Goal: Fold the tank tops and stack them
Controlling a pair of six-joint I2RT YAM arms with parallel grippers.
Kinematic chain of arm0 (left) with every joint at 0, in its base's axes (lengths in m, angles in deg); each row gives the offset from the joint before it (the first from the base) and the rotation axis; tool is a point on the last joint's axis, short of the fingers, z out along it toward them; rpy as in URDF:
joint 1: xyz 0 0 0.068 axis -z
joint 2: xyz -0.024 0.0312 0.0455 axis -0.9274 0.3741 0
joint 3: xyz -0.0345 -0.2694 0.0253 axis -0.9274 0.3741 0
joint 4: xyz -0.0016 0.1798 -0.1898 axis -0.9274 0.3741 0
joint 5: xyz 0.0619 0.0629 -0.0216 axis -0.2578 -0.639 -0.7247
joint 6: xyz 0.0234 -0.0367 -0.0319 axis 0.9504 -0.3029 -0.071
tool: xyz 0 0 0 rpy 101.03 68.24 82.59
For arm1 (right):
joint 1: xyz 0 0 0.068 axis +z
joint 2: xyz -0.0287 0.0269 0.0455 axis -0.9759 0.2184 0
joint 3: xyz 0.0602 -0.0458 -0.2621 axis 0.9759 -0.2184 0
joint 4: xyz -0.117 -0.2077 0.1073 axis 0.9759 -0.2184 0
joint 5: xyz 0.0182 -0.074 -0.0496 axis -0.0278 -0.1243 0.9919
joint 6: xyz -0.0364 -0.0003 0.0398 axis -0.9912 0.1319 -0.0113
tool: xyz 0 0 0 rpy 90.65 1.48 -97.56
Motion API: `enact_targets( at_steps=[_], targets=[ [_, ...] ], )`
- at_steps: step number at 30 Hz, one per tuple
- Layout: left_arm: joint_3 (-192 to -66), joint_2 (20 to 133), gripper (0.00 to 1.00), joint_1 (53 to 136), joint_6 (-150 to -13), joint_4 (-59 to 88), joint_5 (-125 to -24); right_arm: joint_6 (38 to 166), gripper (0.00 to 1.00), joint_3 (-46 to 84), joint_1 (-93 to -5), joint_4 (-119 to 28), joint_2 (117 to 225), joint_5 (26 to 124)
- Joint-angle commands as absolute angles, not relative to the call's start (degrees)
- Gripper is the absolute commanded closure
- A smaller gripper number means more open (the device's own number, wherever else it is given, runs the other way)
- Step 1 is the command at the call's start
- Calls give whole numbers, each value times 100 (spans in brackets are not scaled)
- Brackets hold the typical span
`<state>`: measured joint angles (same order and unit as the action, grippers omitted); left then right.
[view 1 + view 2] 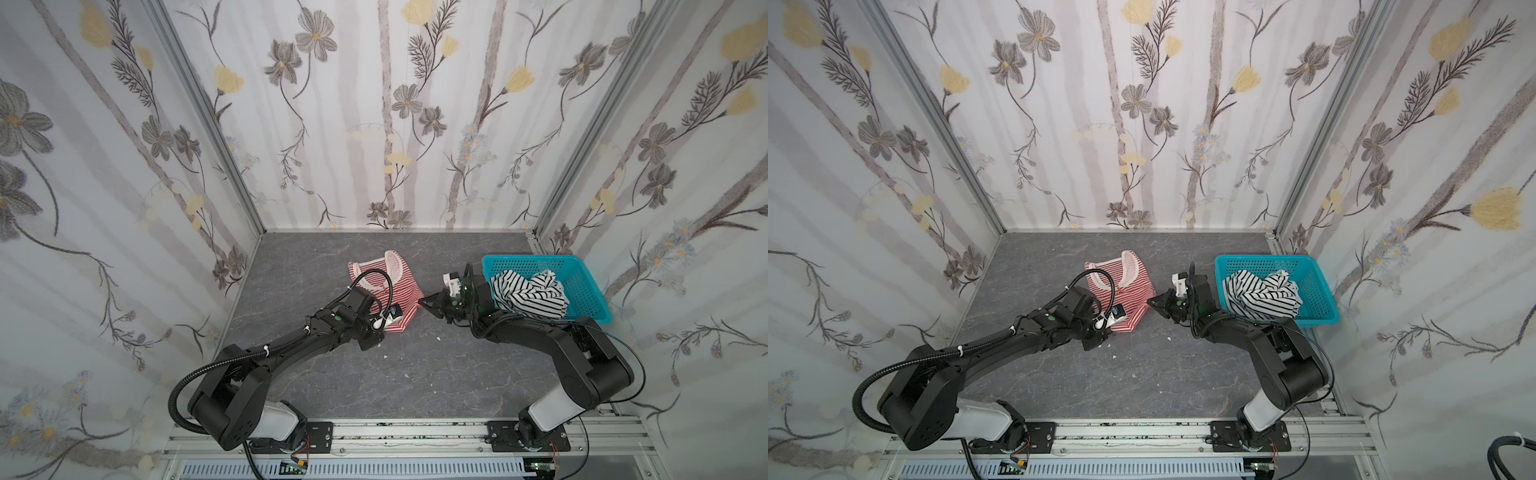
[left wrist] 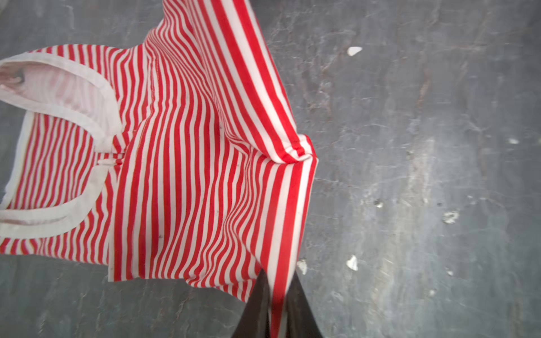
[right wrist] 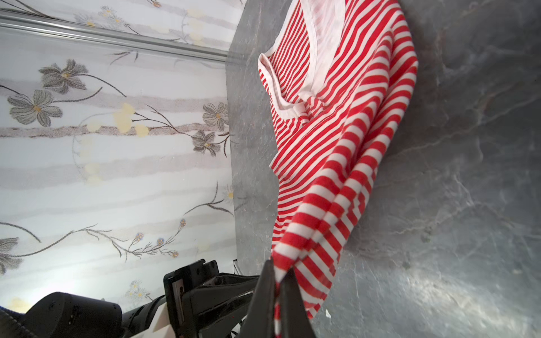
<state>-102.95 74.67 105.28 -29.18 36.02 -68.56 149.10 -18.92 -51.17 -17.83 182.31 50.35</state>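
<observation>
We see the grey tabletop (image 1: 374, 374) bearing the red-striped tank top (image 1: 401, 289) between left claw (image 2: 276, 295) and right claw (image 1: 427, 306), turquoise basket (image 1: 584, 291) behind the latter.

No legible text or markings

The table (image 1: 415, 374) is overlooked from high at the front in both top views, faced down toward the back wall (image 1: 374, 124) — almost the whole scene is shared. The red top (image 2: 190, 146) is seen close up from both wrists — steeply downward from the left, low along the table from the right.
</observation>
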Motion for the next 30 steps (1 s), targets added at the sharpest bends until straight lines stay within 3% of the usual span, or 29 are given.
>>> enact_targets(
  at_steps=[1,17,24,30],
  targets=[
    [-10468,7417,87,10645,-2862,4399,-6096,14906,100,-2119,-5128,-1744,17855,4883],
    [-11187,7496,86,11049,-3131,5207,-4102,14844,100,-2694,-5367,-3253,15475,4876],
    [-11673,7660,86,10995,-3078,5397,-3358,14881,100,-2125,-5440,-3664,15499,4766],
    [-11958,7910,87,10423,-2787,5416,-3168,14937,100,-1185,-5531,-3683,16302,4613]
  ],
)
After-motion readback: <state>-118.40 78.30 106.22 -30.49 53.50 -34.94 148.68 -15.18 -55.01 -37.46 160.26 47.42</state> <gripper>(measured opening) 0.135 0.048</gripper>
